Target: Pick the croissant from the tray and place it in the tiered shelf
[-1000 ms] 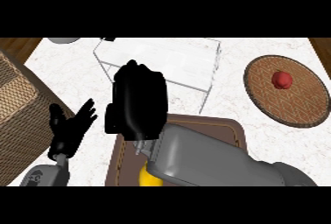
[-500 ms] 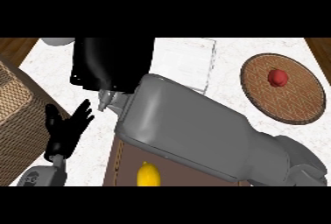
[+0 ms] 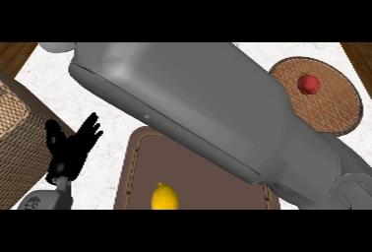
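While my right forearm [image 3: 218, 113] swept across the middle of the head view, it blocked nearly everything I wanted to see — the right robot hand sat somewhere past the top edge, out of sight, so I had no view of it at all and could not say what, if anything, it held. My left robot hand [image 3: 71, 142] rested at the left, fingers straight and spread, upright, holding nothing, just beside the woven basket [image 3: 18, 142] at the frame's edge.

Down below, the brown tray [image 3: 145, 162] lay on the pale worktop [image 3: 51, 78], and the only thing showing in it was a yellow lemon [image 3: 165, 196] near the bottom. No croissant was visible on the bare part of the tray; I could not tell whether it was under the forearm or up with the hidden hand. The tiered shelf did not show either — the arm covered that far side.

My judgement: this was the carry-and-place step, arm stretched toward the back of the worktop. The next move called for lining up over a shelf tier and easing the fingers apart there.

At the right, a round woven plate [image 3: 327, 113] carried a small red fruit [image 3: 309, 83]. No writing, brand or label could be read anywhere.
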`<state>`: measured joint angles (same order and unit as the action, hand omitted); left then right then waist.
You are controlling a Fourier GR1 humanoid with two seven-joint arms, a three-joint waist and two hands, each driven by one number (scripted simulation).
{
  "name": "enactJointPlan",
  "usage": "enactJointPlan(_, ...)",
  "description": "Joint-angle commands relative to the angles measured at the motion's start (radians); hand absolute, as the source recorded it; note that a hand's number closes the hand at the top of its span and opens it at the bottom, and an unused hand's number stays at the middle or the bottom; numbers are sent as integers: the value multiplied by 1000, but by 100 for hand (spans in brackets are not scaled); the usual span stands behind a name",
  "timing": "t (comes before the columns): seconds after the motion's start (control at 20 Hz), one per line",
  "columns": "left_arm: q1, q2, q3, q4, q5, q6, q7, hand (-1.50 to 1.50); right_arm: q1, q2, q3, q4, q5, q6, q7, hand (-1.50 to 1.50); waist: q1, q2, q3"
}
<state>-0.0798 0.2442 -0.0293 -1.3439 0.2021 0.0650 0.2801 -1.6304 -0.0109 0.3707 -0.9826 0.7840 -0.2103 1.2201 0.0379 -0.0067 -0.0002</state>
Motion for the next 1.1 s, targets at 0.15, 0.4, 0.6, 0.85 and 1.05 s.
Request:
enactJointPlan(0.15,36,10,2,-29,-2,-10,7,0,-95,10,-117,183,-31,21,96,150,-4,8,-2)
enactJointPlan(0.4,14,22,35,10,23,-37,9,0,-127,-4,-180,303,-64,51,-52,150,-13,11,-2)
enactJointPlan(0.6,45,-9,12,1,-10,-14,-33,0,-149,-10,-183,400,-39,35,-105,150,-10,13,-2)
enactJointPlan(0.85,-10,-12,15,-12,-9,-5,23,0,-109,10,-200,481,-12,-52,-173,150,-10,15,-2)
enactJointPlan(1.05,8,-10,15,-2,-14,-15,20,0,-122,-39,-229,552,-3,-39,-251,150,-7,17,-2)
